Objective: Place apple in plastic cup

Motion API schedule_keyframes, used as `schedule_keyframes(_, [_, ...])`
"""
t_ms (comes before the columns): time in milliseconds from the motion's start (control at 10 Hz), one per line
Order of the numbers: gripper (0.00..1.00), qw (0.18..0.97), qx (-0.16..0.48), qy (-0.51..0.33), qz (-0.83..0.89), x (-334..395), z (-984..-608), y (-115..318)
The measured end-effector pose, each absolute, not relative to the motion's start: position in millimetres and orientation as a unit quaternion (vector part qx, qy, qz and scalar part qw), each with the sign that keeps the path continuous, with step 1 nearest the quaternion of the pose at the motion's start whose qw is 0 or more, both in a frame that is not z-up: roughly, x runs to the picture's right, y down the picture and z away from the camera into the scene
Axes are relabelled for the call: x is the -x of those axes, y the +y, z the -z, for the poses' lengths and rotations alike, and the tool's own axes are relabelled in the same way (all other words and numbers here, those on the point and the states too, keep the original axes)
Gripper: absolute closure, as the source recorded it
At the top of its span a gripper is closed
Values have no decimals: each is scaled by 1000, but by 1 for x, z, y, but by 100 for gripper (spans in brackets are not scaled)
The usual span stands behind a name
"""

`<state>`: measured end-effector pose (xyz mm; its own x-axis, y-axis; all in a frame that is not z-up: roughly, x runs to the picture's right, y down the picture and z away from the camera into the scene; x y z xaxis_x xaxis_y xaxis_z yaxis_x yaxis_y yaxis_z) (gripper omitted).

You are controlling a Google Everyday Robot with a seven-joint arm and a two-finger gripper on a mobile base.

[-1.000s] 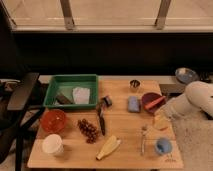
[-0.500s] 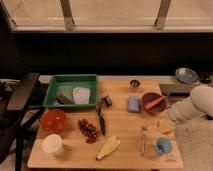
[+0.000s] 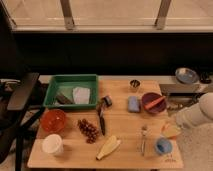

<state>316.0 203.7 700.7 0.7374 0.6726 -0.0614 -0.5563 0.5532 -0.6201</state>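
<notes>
Camera view: the gripper sits at the wooden table's right edge, fingers closed around the apple. The light-blue plastic cup stands just below it, close but apart. A fork lies to its left, a dark red bowl above it.

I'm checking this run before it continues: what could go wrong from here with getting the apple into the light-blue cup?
1. The gripper is shut on the apple near the table's right edge; a slip could send it off.
2. The plastic cup looks barely wider than the apple, so a drop may tip it.
3. The fork lies beside the cup and could be knocked.
</notes>
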Motion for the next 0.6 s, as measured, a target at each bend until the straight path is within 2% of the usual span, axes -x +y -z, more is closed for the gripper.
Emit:
schedule_keyframes(400, [99,868,325,-95,-363,-312,-694,224])
schedule_keyframes(500, [95,867,327,-97,-363,-310,-693,227])
schedule_keyframes(600, [86,866,330,-97,-362,-307,-693,229])
